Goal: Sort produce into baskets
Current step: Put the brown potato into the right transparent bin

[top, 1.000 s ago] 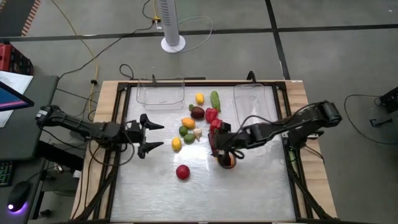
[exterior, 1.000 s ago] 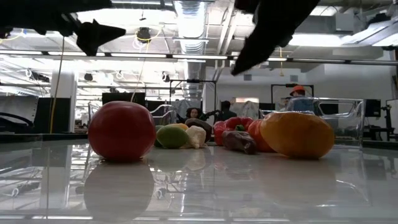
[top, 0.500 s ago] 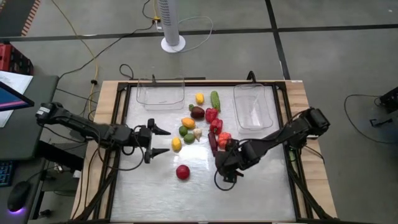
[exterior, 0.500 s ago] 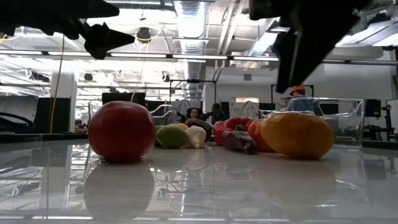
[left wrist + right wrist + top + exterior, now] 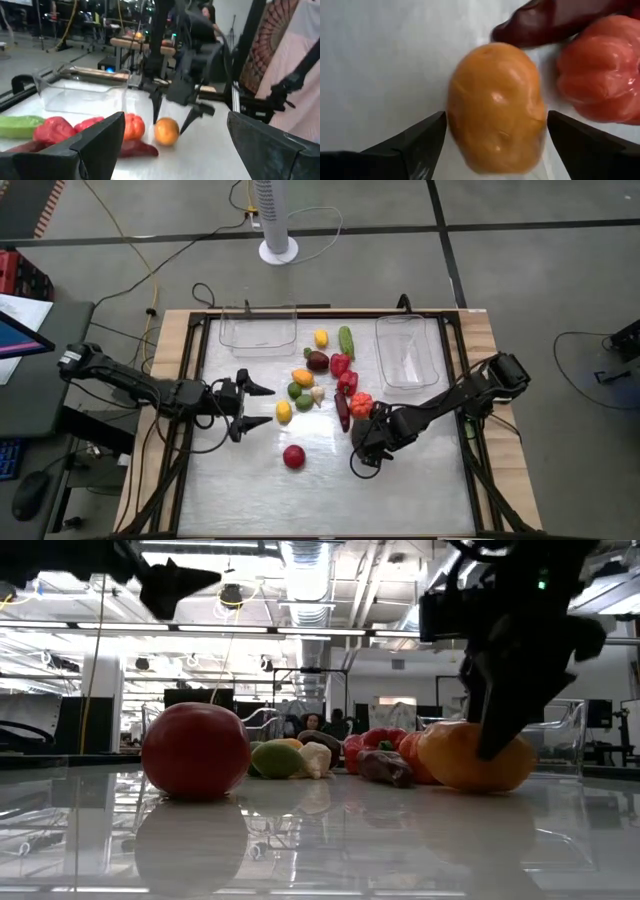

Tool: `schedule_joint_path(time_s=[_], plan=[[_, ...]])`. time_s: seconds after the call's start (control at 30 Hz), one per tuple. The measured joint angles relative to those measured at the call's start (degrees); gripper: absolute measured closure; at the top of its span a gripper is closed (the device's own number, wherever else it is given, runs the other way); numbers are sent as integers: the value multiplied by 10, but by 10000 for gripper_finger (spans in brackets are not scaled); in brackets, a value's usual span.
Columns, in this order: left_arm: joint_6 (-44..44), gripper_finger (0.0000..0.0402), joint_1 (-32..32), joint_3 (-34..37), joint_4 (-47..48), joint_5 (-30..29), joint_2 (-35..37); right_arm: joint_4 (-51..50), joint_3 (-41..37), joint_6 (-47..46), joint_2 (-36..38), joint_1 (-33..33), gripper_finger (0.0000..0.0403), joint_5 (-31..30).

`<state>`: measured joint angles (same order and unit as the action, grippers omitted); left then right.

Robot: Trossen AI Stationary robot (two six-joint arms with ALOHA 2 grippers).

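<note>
An orange round fruit (image 5: 495, 107) lies on the white table, next to an orange-red ribbed piece (image 5: 600, 82) and a dark red chili (image 5: 555, 22). My right gripper (image 5: 366, 444) is open and lowered over the orange fruit (image 5: 450, 755), with one finger on either side and a small gap at each. My left gripper (image 5: 258, 406) is open and empty above the table's left half, near a yellow piece (image 5: 283, 411). The other produce lies clustered at mid table. A red round piece (image 5: 293, 456) lies apart, nearer the front. Two clear baskets (image 5: 259, 330) (image 5: 405, 352) stand at the far edge.
The cluster holds a green lime (image 5: 296, 390), an orange piece (image 5: 302, 377), a white garlic (image 5: 317, 394), a dark purple piece (image 5: 317, 361), a yellow lemon (image 5: 320, 338), a green cucumber (image 5: 346, 341) and red peppers (image 5: 343, 372). People show in the room beyond.
My right gripper has gone from over the red pieces toward the table's near edge, turned, and come down until its open fingers stand on either side of the orange fruit. My left gripper has moved a little toward the table's right. The produce has stayed in place.
</note>
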<state>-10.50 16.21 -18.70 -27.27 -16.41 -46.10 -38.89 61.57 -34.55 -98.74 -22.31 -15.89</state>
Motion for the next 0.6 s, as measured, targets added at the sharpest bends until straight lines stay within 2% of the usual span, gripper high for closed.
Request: schedule_joint_path(time_s=[0.1,0.2,0.3,0.47,0.6], plan=[[33,63,-1,-38,16,-20,0,8,-11,-1,1,-1,73,-16],[81,63,-5,-94,86,-39,0,14,-11,4,1,-1,106,-21],[102,63,-11,-137,133,-43,0,18,-11,13,1,-1,119,-24],[100,63,-4,-140,141,-27,0,-15,9,1,15,0,118,-43],[97,63,-4,-124,140,-42,0,-69,48,5,67,-4,118,-112]])
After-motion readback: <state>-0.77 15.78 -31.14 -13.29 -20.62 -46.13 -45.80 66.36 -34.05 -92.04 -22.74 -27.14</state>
